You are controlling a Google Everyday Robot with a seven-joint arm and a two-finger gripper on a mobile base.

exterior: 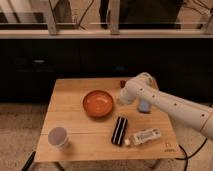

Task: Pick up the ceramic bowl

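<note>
The ceramic bowl [98, 103] is round, shallow and glossy orange-red. It sits upright near the middle of the wooden table [70, 107]. My white arm reaches in from the right over the table. Its gripper [122, 98] is at the end of the arm, just right of the bowl's right rim and above the table top. Nothing shows in the gripper, and the bowl rests on the table.
A pale cup [58, 137] stands at the table's front left corner. A black oblong object [119, 130] and a white bottle lying on its side [146, 136] are in front of the bowl. A blue object [144, 106] sits partly behind the arm. A dark cabinet stands behind the table.
</note>
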